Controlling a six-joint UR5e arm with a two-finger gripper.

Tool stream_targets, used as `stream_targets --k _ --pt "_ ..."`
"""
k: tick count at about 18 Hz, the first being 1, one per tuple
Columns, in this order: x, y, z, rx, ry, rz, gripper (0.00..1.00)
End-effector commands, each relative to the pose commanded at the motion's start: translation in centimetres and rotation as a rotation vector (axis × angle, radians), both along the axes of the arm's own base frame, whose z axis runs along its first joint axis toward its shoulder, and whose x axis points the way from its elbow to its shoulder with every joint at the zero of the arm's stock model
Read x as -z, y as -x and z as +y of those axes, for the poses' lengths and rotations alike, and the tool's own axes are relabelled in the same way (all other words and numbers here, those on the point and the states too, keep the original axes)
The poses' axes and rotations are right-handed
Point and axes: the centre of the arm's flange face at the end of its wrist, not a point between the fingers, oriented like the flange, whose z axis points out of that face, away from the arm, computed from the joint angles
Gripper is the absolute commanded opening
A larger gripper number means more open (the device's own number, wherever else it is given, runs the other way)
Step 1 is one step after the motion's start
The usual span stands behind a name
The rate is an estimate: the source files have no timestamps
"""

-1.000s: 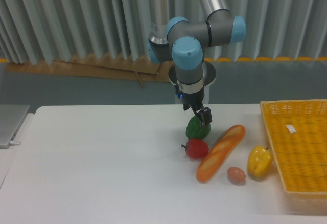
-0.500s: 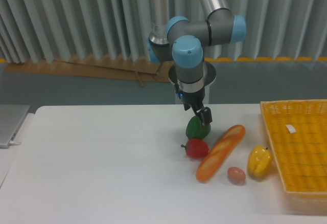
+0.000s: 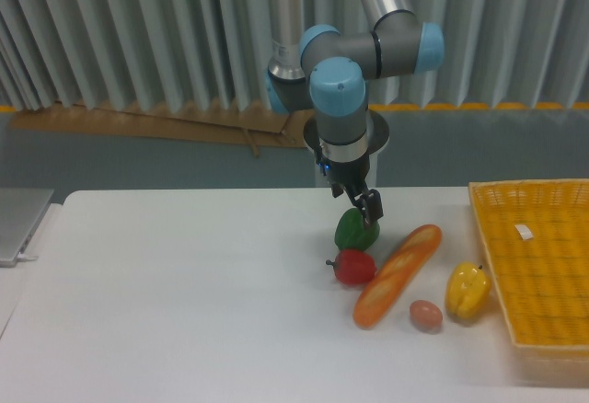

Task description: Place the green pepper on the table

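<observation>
The green pepper (image 3: 354, 232) rests on the white table (image 3: 184, 302), just behind the red pepper (image 3: 353, 267). My gripper (image 3: 365, 210) hangs straight down over the green pepper's top right, its dark fingers (image 3: 372, 206) well above the pepper. The fingers look slightly parted and clear of the pepper's top. Part of the pepper's crown is hidden behind them.
A long orange bread loaf (image 3: 398, 274) lies diagonally right of the peppers. A small brown egg (image 3: 425, 314) and a yellow pepper (image 3: 467, 292) sit further right. A yellow woven basket (image 3: 538, 274) fills the right edge. A grey device (image 3: 18, 224) sits at the far left.
The arm and gripper have risen a few pixels, while the green pepper has stayed in place on the table.
</observation>
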Motion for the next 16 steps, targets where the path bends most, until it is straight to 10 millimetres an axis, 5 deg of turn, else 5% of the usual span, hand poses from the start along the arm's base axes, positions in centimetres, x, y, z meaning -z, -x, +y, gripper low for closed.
stream_targets --k 16 --pt "-0.36 0.25 0.08 0.049 -0.018 -0.014 1.00"
